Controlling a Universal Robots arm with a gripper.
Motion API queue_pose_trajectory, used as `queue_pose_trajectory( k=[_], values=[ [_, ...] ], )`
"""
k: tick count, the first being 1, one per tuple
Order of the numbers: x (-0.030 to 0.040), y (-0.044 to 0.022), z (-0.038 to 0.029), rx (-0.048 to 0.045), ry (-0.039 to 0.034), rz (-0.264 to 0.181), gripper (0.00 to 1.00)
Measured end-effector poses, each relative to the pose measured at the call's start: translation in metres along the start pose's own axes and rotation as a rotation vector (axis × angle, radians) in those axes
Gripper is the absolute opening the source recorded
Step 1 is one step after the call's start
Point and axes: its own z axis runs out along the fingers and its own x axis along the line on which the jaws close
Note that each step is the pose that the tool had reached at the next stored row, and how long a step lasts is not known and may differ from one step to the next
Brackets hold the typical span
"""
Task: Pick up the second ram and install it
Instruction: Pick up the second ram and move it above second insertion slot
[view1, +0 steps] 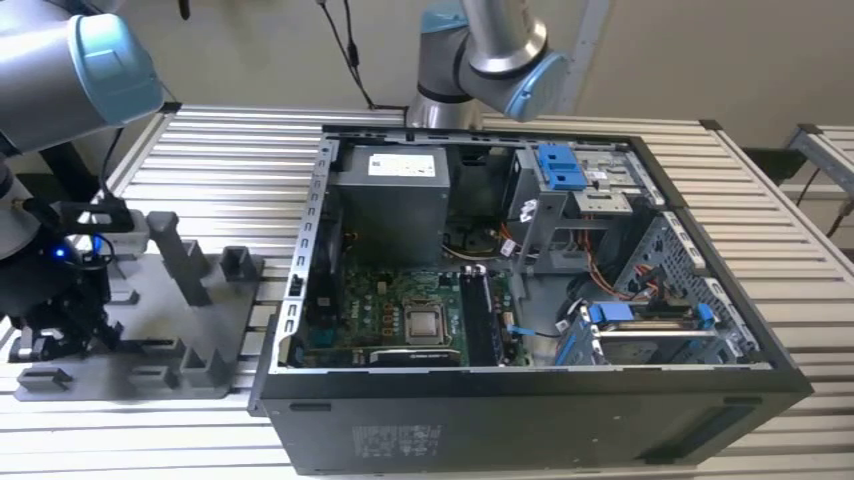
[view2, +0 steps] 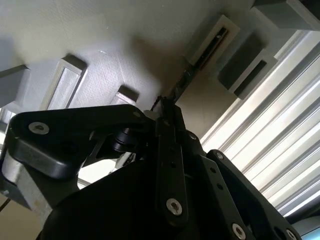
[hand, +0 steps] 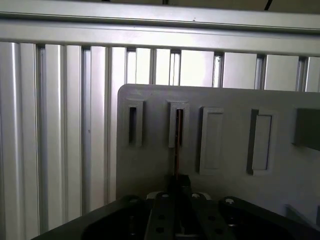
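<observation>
**Tool at the tray, ram seen edge-on**

A slatted table (view1: 227, 150) carries an open computer case (view1: 534, 420) and, at the exterior view's left, a grey tray (view1: 234, 310). Low over the tray, the tool (hand: 177, 181) seems clenched on the second ram (hand: 176, 152). The ram shows as a thin dark strip, edge-on, its far end standing in a tray slot.
</observation>
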Motion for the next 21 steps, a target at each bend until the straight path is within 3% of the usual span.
queue_pose_trajectory(
  k=[15,21],
  values=[
    [0.0000,0.0000,-0.0002,0.0002,0.0001,0.000,0.14],
    [-0.0003,-0.0002,-0.0083,0.0001,0.0003,0.000,0.14]
  ],
)
